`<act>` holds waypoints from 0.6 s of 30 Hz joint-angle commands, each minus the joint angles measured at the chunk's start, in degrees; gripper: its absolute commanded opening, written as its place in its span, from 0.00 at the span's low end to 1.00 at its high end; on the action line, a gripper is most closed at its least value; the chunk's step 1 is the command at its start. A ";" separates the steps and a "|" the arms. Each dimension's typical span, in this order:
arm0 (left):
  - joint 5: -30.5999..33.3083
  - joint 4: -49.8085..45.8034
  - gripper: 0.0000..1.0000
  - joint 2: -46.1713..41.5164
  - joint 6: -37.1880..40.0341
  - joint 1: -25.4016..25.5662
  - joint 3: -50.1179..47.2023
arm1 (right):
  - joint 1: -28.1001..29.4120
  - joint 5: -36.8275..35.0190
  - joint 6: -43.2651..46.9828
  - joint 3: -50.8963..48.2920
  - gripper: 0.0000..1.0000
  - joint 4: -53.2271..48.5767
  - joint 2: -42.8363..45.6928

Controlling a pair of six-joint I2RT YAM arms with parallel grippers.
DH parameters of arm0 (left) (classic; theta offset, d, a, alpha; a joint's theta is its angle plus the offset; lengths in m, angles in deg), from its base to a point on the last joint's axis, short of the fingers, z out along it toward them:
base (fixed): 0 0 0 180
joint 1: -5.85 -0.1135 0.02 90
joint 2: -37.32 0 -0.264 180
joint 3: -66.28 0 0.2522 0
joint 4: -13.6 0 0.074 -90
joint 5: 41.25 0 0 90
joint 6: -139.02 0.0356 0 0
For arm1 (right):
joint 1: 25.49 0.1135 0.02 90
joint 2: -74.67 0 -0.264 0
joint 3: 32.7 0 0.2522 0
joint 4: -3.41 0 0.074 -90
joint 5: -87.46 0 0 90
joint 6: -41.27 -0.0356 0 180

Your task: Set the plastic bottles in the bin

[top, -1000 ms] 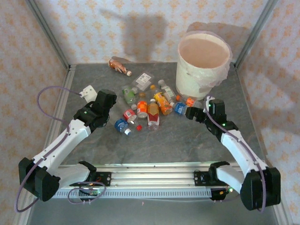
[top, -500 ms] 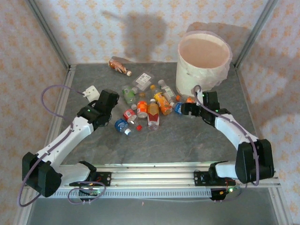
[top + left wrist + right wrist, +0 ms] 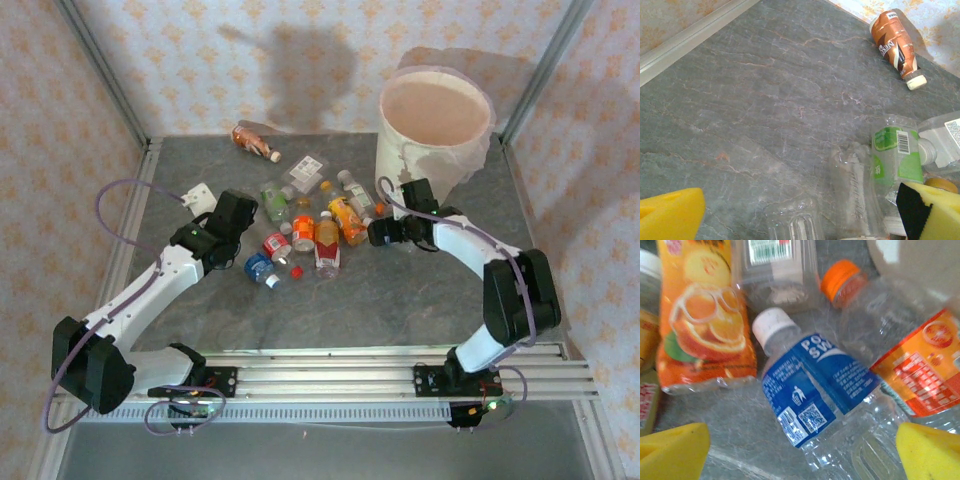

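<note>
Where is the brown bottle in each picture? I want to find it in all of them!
Top external: the brown bottle lies by itself at the far left of the table.
Left wrist: the brown bottle is at the top right, cap pointing down-right.
Right wrist: aimed at the blue-label bottle instead.
Shared landmark: the green-label bottle, nearer the arms than the brown one.

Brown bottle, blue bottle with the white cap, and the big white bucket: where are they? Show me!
brown bottle [image 3: 894, 42], left wrist view, on its brown label.
blue-label bottle [image 3: 812, 385], right wrist view, on its blue label.
bin [image 3: 412, 162], top external view, on its white outer wall.
</note>
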 commanded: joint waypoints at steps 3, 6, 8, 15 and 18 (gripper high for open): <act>1.38 -1.68 1.00 -0.54 -1.37 -0.42 0.49 | 0.41 -0.25 2.50 0.99 0.93 -7.48 -1.42; 1.29 -1.44 1.00 -0.15 -1.50 -0.42 0.44 | 0.47 1.26 2.81 1.09 0.92 -10.27 -1.18; 1.06 -1.33 1.00 0.18 -1.47 -0.43 0.64 | 0.48 1.88 2.50 1.17 0.91 -11.74 -0.92; -0.16 -0.87 1.00 1.88 -1.67 -0.41 1.36 | 0.78 -1.91 0.99 2.24 0.86 -12.08 -2.74; -0.49 -1.37 1.00 2.35 -1.53 -0.43 1.84 | 1.26 -2.40 1.23 3.94 0.87 -12.79 -4.82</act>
